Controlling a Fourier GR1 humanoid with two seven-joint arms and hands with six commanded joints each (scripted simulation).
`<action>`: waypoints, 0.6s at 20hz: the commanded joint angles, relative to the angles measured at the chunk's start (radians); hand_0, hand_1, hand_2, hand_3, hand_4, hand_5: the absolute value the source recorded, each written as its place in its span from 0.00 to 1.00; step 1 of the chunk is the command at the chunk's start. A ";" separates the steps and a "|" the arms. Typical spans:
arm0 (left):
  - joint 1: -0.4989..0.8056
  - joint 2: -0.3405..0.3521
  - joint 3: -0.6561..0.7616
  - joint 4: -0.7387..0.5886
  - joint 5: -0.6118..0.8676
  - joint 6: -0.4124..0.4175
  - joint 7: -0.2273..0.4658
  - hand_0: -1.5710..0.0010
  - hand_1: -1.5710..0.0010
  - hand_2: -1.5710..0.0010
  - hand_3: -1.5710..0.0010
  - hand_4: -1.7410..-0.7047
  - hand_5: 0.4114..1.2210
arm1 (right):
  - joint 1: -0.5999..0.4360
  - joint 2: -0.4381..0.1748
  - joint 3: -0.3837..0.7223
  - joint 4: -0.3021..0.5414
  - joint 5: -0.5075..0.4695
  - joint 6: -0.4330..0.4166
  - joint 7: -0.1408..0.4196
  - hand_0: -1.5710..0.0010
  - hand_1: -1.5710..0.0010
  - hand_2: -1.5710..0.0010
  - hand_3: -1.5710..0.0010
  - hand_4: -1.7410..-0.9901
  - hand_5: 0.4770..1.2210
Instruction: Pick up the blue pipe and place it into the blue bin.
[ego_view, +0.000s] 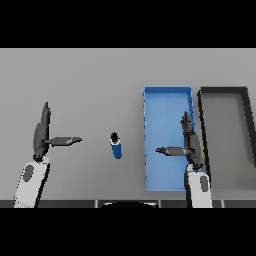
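A: Start nearest us. What do the arms look like?

B: Two white and grey forearms rise from the lower edge. The left hand (41, 134) sits at about nine o'clock from the table's middle, its dark fingers straight and pressed together, pointing up toward twelve o'clock, the thumb stuck out sideways toward three o'clock. It holds nothing and touches nothing.

A: And the other?

B: The right hand (190, 142) mirrors it at about four o'clock from the middle: fingers straight, together, aimed at twelve o'clock, thumb pointing toward nine o'clock. It is seen over the right-hand part of the shallow rectangular blue bin (162, 107); nothing is between thumb and fingers. Whether it touches the bin I cannot tell.

A: Where is the pipe?

B: The short blue cylindrical pipe with a dark tip (116, 146) lies on the grey table (85, 80) between the two hands, just left of the bin and apart from it. Its long axis runs close to the six-to-twelve line, the dark end toward twelve o'clock, leaning slightly to eleven. Neither hand touches it.

A: Farther out?

B: The blue bin runs lengthwise away from us, and just beside it at three o'clock lies a dark-rimmed grey rectangular tray (225, 125), also running lengthwise.
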 joint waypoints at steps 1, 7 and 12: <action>-0.003 -0.003 -0.002 0.000 -0.002 0.002 -0.002 1.00 1.00 1.00 1.00 0.75 0.22 | -0.003 -0.003 -0.003 0.002 -0.002 0.000 0.002 1.00 1.00 1.00 1.00 0.71 0.20; -0.006 0.034 -0.043 0.018 -0.030 -0.075 -0.050 1.00 1.00 1.00 1.00 0.75 0.22 | 0.008 -0.099 -0.008 -0.004 0.044 0.034 -0.089 1.00 1.00 1.00 1.00 0.71 0.20; 0.020 0.131 -0.076 0.039 -0.043 -0.232 -0.144 1.00 1.00 1.00 1.00 0.75 0.23 | 0.073 -0.166 0.046 -0.074 0.147 0.047 -0.129 1.00 1.00 1.00 1.00 0.73 0.20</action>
